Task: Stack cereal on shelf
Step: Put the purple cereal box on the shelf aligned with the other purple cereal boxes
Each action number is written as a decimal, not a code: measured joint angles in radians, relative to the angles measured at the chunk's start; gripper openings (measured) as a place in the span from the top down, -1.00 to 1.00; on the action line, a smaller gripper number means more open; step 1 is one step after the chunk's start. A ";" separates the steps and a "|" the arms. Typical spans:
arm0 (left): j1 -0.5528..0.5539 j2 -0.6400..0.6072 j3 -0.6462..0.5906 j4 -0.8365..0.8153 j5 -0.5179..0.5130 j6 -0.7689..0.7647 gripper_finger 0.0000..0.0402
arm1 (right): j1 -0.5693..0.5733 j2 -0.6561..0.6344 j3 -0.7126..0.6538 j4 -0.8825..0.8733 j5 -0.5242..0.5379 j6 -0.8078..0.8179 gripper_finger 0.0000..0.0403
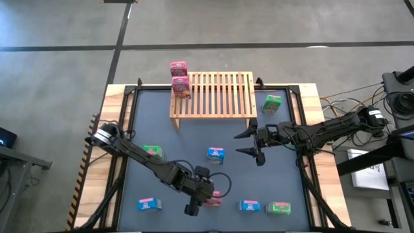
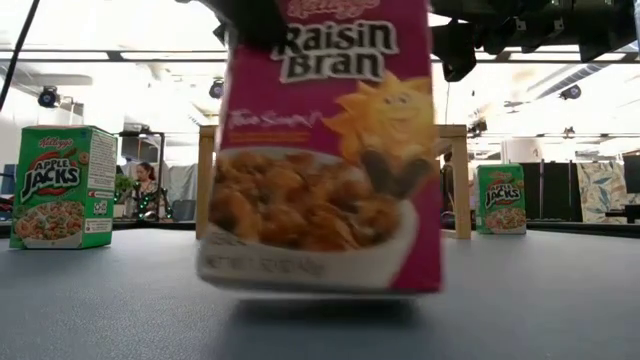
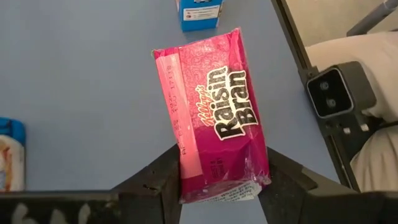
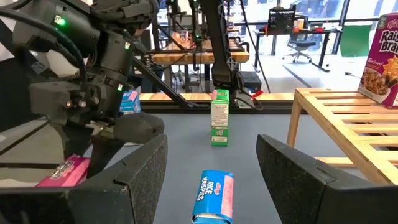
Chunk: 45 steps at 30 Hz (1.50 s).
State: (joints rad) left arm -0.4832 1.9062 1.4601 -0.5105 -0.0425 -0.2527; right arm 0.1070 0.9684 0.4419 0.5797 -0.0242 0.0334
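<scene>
The shelf is pale, honey-coloured wood with parallel slats, standing on a dark blue-grey worktop edged in light wood. On the shelf's corner two pink cereal boxes stand one behind the other. Beside the shelf stands a green box printed with red and white lettering. In front of the shelf lies a blue box with a pink panel. The black left gripper frames a magenta Raisin Bran box with white-and-black lettering and a yellow sun on its front.
</scene>
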 joint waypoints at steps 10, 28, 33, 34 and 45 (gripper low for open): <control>0.016 -0.112 0.000 -0.146 -0.108 0.042 0.26 | 0.000 0.000 -0.003 -0.003 0.000 0.006 -0.17; 0.064 -0.473 -0.006 -0.452 -0.488 0.069 0.26 | 0.000 0.000 -0.005 -0.006 0.000 0.008 -0.17; 0.106 -0.573 -0.052 -0.484 -0.620 0.069 0.26 | 0.000 0.000 -0.005 -0.006 0.000 0.008 -0.17; 0.114 -0.594 -0.073 -0.484 -0.631 0.070 0.26 | 0.000 0.000 -0.005 -0.006 0.000 0.008 -0.17; 0.246 -0.851 -0.384 -0.351 -0.638 0.096 0.26 | 0.000 0.000 -0.008 -0.006 0.000 0.000 -0.17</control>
State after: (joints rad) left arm -0.2373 1.0553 1.0759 -0.8620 -0.6808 -0.1570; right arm 0.1072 0.9684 0.4340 0.5732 -0.0242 0.0334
